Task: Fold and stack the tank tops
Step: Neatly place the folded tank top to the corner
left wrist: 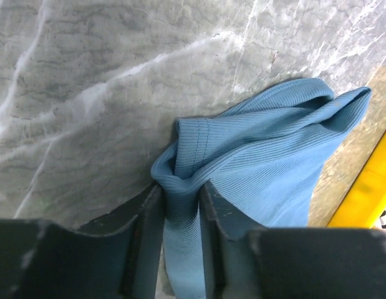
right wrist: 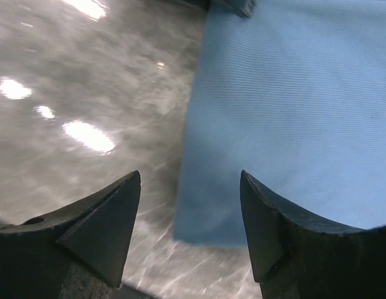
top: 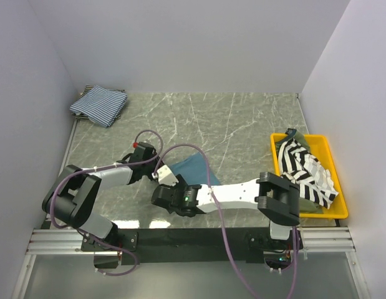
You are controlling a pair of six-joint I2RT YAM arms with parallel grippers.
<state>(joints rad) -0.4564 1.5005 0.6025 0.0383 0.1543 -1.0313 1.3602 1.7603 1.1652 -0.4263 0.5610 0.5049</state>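
The teal-blue tank top (top: 191, 168) lies on the marble table between the two grippers. My left gripper (left wrist: 180, 202) is shut on a bunched edge of the teal-blue top (left wrist: 267, 162). My right gripper (right wrist: 191, 187) is open just above the top's near corner (right wrist: 286, 118), its jaws straddling the cloth edge. The fine blue-and-white striped top (top: 99, 104) lies folded at the far left. The black-and-white striped top (top: 308, 168) lies crumpled in the yellow tray (top: 335, 163), over the olive-green top (top: 282, 142).
White walls close in on the left, back and right. The yellow tray's edge shows in the left wrist view (left wrist: 367, 187). Purple cables loop over both arms near the front edge.
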